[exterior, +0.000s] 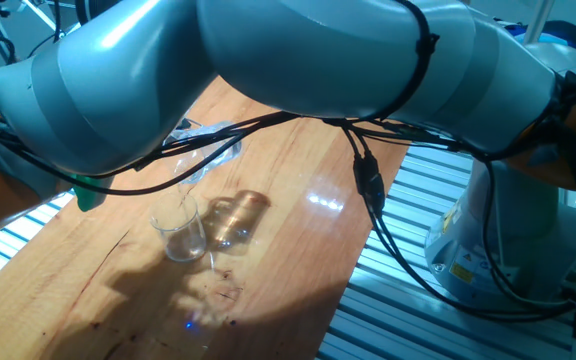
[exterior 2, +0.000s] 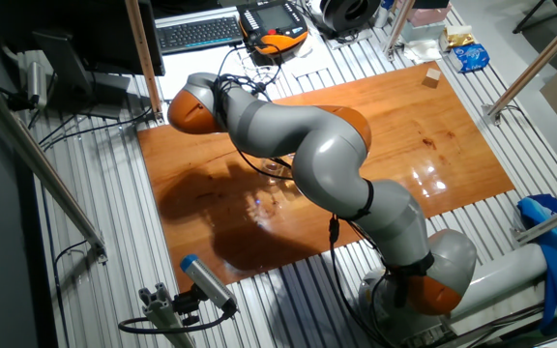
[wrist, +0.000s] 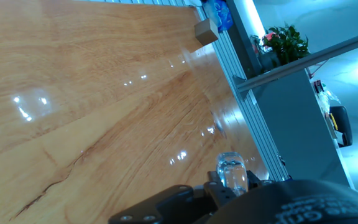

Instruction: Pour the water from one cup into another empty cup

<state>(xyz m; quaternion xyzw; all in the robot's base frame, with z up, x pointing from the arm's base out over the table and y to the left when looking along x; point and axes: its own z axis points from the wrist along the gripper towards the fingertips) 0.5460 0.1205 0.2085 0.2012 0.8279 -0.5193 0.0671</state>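
Note:
The clear handleless tumbler (exterior: 181,232) stands upright on the wooden table (exterior: 298,250). Just above it, the clear glass mug (exterior: 208,145) hangs tilted towards the tumbler. Cables cross the mug in this fixed view. In the hand view a piece of the mug's glass (wrist: 232,171) shows between the dark parts of my gripper (wrist: 229,185), which is shut on it. I cannot make out any water in either glass. In the other fixed view my arm covers both glasses, and only a glint of glass (exterior 2: 277,170) shows.
A small wooden block (exterior 2: 433,76) and a blue packet (exterior 2: 470,58) lie at the far end of the table. A keyboard (exterior 2: 199,33) and a pendant (exterior 2: 274,29) sit beyond it. Ribbed metal (exterior: 418,230) borders the table. Cables (exterior: 368,180) hang from the arm.

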